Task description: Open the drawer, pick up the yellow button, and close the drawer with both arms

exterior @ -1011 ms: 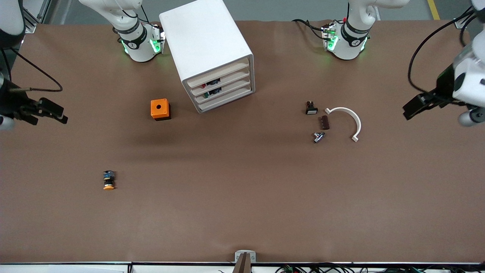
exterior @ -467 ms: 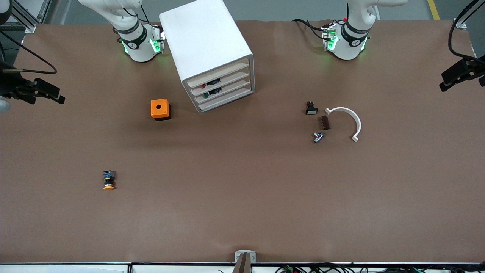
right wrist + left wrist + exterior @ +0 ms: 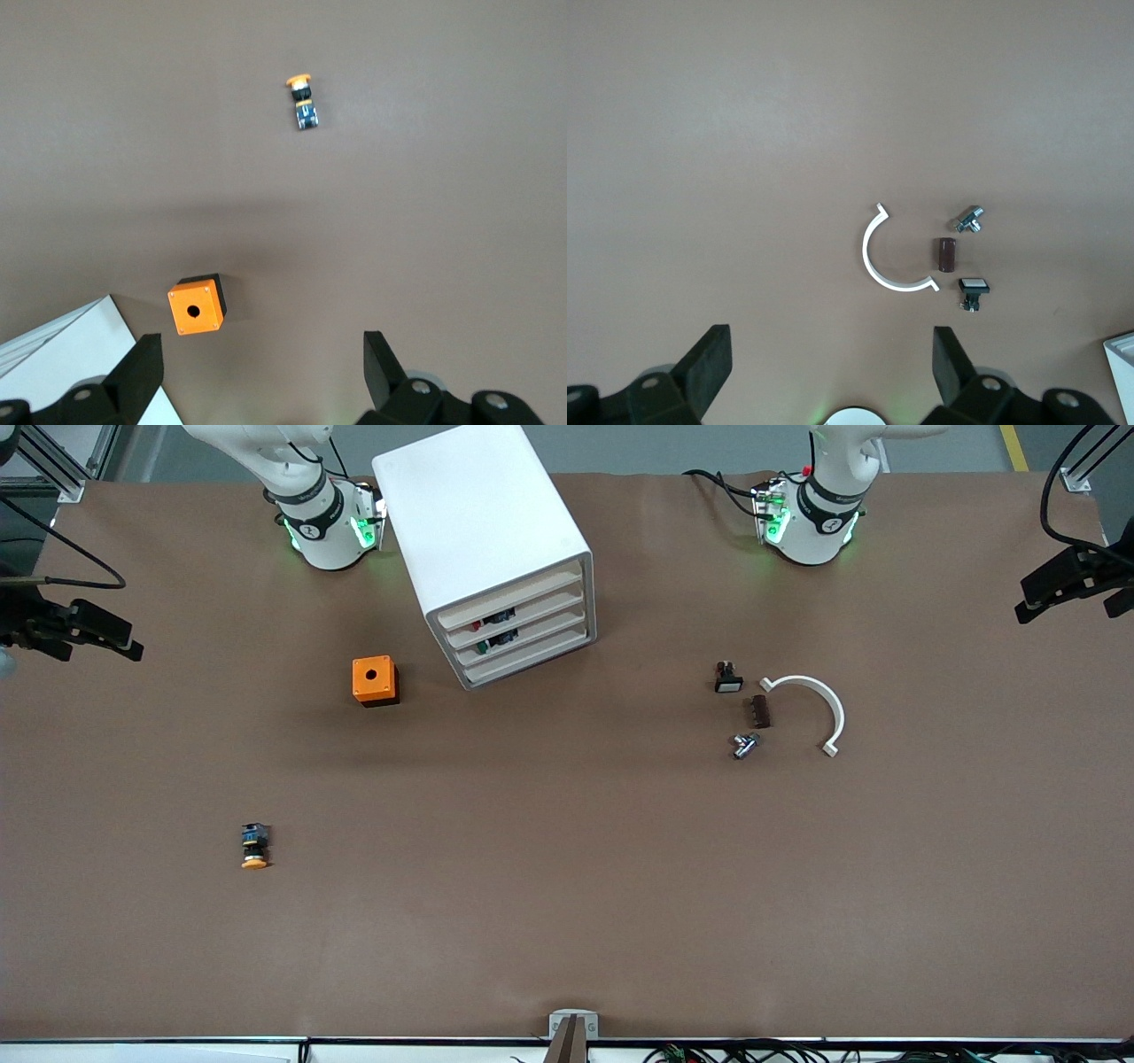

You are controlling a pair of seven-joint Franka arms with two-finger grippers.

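Observation:
The white cabinet (image 3: 483,540) stands near the robots' bases, and its top drawer (image 3: 509,600) is pushed in flush. The button (image 3: 254,847), with an orange cap and a blue-black body, lies on its side on the bare table toward the right arm's end; it also shows in the right wrist view (image 3: 304,104). My right gripper (image 3: 124,645) is open and empty, high over the right arm's end of the table (image 3: 261,372). My left gripper (image 3: 1028,602) is open and empty, high over the left arm's end (image 3: 831,367).
An orange cube with a hole (image 3: 374,680) sits beside the cabinet. A black button with a white face (image 3: 727,678), a brown block (image 3: 760,711), a small metal part (image 3: 744,745) and a white arc (image 3: 815,707) lie toward the left arm's end.
Both grippers have drawn out toward their own ends of the table and up toward the bases' side. Nothing on the table has moved.

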